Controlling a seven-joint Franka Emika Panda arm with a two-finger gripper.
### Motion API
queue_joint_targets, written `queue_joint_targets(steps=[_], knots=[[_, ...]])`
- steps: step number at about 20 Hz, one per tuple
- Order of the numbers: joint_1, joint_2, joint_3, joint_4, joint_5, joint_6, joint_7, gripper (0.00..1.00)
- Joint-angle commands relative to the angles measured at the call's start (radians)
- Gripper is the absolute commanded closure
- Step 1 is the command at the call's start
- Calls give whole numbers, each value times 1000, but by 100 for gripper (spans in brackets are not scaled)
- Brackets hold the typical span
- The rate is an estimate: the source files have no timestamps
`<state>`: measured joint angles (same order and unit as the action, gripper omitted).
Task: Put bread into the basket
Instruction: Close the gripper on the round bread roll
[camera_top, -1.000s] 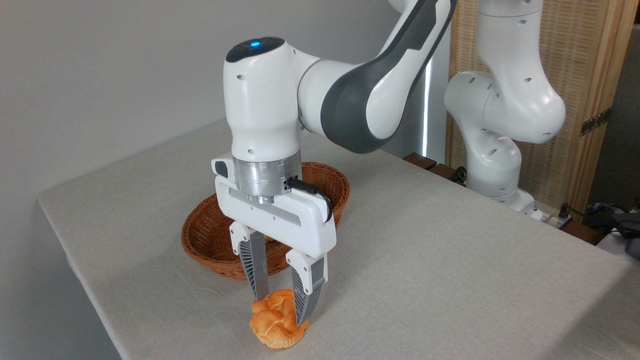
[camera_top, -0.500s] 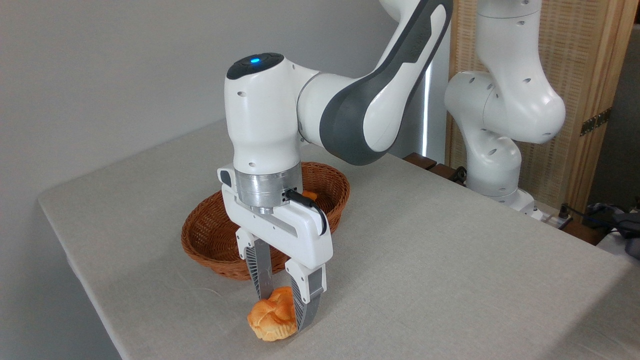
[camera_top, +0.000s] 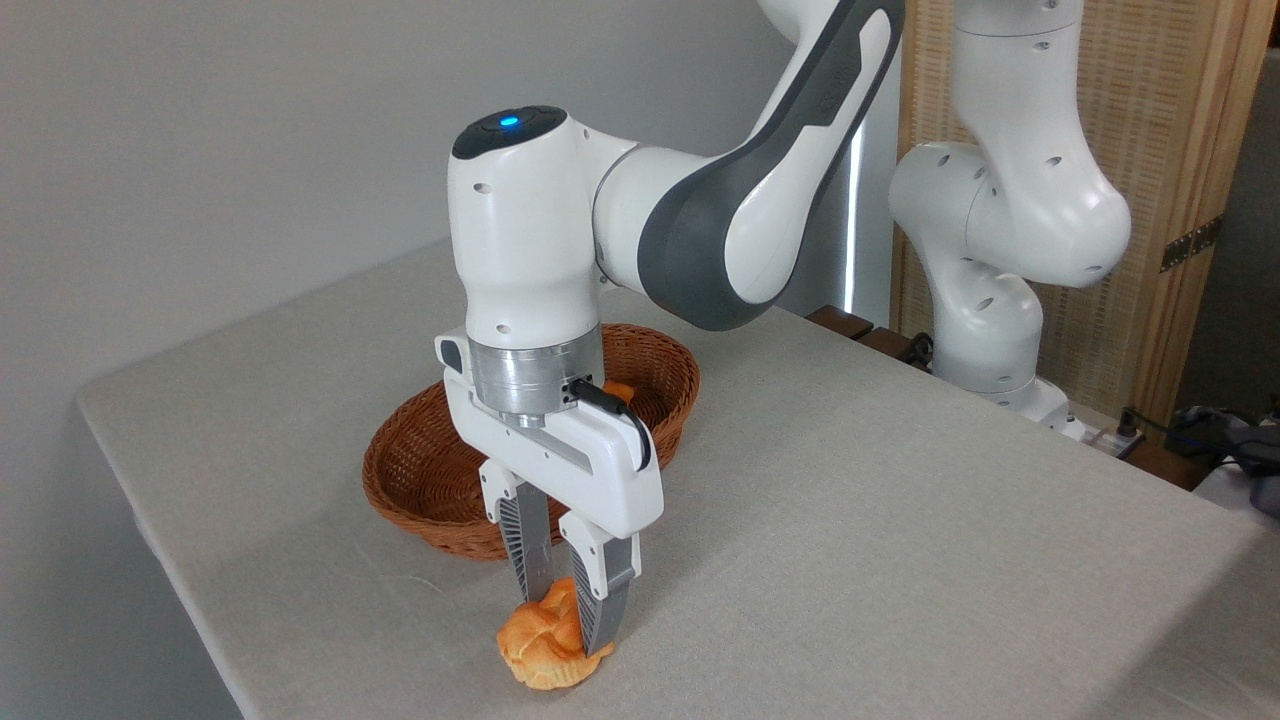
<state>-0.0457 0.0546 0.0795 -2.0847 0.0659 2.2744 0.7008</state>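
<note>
Pointing straight down at the near edge of the table, the gripper is seen with its two ribbed fingers drawn in against the bread, so that the bun is pinched between them across its upper part. The bread is a small knotted bun with a golden-orange crust and a paler base, and it appears to be resting on the cloth-covered tabletop, though contact underneath cannot be made out for certain from this angle. It is placed just in front of the basket, outside it and near its front rim. The basket, an oval of brown wicker with low sides, is set on the table behind the gripper and is partly hidden by the gripper's white body and the metal wrist flange. A small orange patch is visible inside the basket's far end, just beside the black cable on the wrist; what it is cannot be told. The white and grey arm is bent over from its base at the table's right rear, and a blue light is lit on top of the wrist joint.
</note>
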Motion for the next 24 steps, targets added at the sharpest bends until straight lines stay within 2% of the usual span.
queue_joint_targets(steps=[1, 16, 19, 21, 24], knots=[[0, -2, 5, -15, 12, 24, 16, 38], [-2, -13, 8, -11, -1, 20, 9, 39], [-2, -16, 9, -8, -3, 20, 12, 47], [-2, -19, 9, -6, -4, 19, 8, 48], [0, -36, 11, -2, -49, 19, 11, 48]])
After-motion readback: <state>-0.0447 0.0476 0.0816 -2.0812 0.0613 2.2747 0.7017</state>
